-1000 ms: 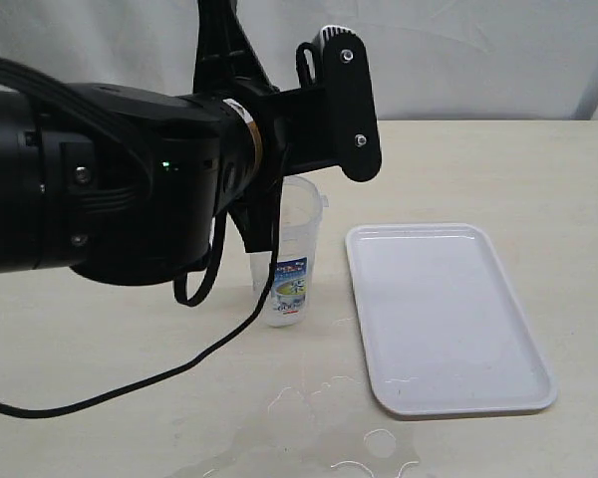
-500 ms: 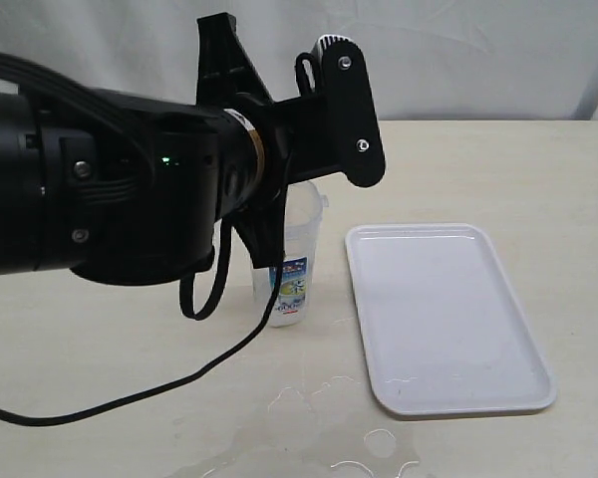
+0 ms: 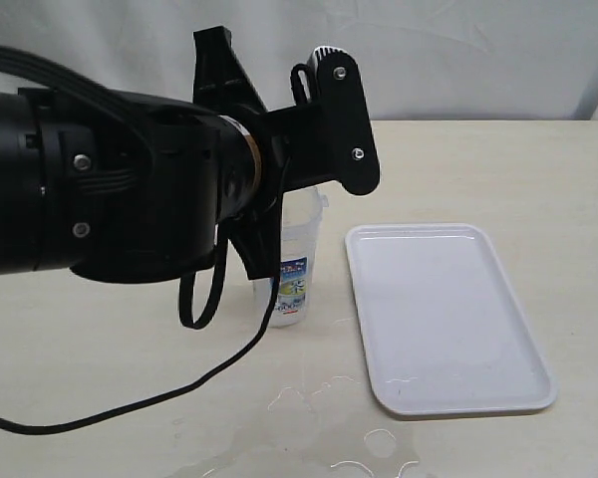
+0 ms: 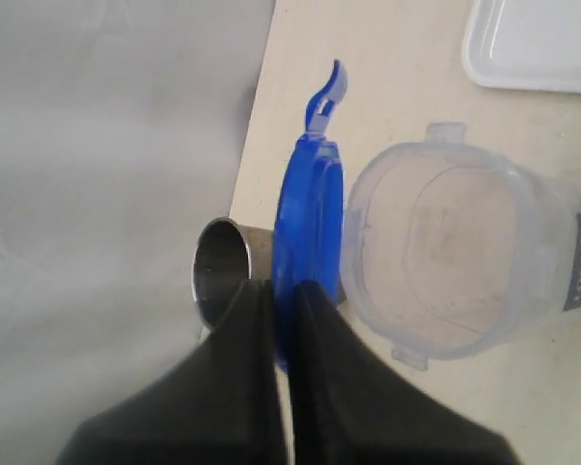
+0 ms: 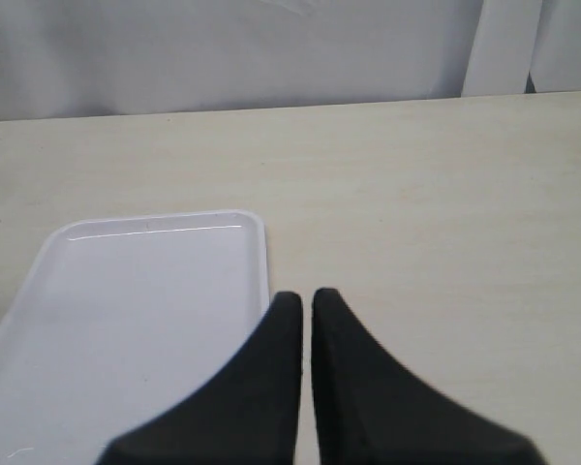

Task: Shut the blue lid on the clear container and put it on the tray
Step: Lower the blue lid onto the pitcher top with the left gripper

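In the left wrist view my left gripper is shut on the blue lid, which it holds on edge beside the open mouth of the clear container. The clear container stands upright on the table just left of the white tray, partly hidden by my left arm in the exterior view. My right gripper is shut with nothing in it, hovering by the tray near its edge.
A steel cup stands right beside the lid and container. A puddle of spilled water lies on the table in front of the container and tray. My left arm fills the left of the exterior view.
The left arm has shifted slightly, its wrist tilting and sinking a little over the container. The container, the tray and the right gripper have not moved.
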Motion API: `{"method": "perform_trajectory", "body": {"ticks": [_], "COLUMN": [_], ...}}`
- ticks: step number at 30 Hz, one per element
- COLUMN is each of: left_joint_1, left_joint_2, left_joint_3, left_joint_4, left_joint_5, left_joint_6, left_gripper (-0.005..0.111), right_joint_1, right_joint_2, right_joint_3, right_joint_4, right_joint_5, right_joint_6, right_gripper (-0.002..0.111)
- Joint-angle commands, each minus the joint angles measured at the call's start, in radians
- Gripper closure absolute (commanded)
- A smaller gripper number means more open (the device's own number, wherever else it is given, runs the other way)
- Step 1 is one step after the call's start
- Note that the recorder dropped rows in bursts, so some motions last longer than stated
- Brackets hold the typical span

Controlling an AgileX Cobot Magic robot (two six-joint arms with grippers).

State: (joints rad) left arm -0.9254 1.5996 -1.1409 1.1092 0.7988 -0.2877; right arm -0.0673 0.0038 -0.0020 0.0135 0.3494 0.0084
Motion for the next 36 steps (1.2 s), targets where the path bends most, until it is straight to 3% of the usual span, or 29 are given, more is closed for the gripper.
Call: {"method": "perform_trajectory", "body": {"ticks": [1, 14, 19, 36], "left_joint_1": [-0.005, -0.005, -0.005, -0.005], "left_joint_2": [-0.002, -0.002, -0.002, -0.002], "left_joint_3": [0.001, 0.001, 0.001, 0.001], "left_joint_4": [-0.023, -0.163, -0.317, -0.347], "left_joint_5": [-0.047, -0.024, -0.033, -0.097], "left_joint_6": [0.0, 0.094, 0.241, 0.241], "left_gripper": [0.107, 0.107, 0.107, 0.107], "right_joint_1": [0.001, 0.001, 0.001, 0.001], "right_joint_2": [-0.004, -0.004, -0.004, -0.004], "right_joint_3": [0.002, 0.002, 0.002, 0.002], "right_joint_4": [0.002, 0.002, 0.002, 0.002], "right_joint_5": [-0.004, -0.004, -0.004, -0.004], "right_joint_6": [-0.008, -0.008, -0.008, -0.008], "right_gripper": [0.104, 0.104, 0.104, 0.104]}}
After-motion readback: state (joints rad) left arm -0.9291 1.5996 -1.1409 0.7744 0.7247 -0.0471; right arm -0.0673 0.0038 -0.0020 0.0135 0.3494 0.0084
